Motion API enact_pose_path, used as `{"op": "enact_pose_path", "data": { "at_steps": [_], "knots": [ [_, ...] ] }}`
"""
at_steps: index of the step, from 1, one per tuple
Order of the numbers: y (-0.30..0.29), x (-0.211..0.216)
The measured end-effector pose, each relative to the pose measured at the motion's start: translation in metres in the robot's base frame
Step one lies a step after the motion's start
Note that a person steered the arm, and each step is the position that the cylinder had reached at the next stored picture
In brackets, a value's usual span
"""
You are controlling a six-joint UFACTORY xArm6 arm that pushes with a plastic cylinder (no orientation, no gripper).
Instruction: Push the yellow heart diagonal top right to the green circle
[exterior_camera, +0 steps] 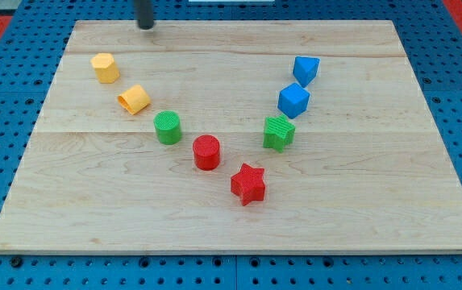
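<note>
The yellow heart lies on the wooden board, up and to the left of the green circle and close to it without touching. My tip is at the board's top edge, well above the heart and slightly to its right, touching no block. Only the rod's lower end shows at the view's top.
The blocks form a V. A second yellow block lies up-left of the heart. A red circle and a red star follow down-right of the green circle. A green star and two blue blocks rise to the right.
</note>
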State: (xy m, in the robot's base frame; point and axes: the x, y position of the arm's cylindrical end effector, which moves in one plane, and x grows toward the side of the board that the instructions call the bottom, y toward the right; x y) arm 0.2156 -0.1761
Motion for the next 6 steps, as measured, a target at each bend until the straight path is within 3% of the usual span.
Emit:
{"op": "enact_pose_path", "data": {
  "at_steps": [1, 2, 3, 5, 6],
  "knots": [
    [-0.006, 0.07],
    [-0.002, 0.102],
    [-0.031, 0.107],
    [-0.002, 0.168],
    [0.069, 0.167]
  ]
}}
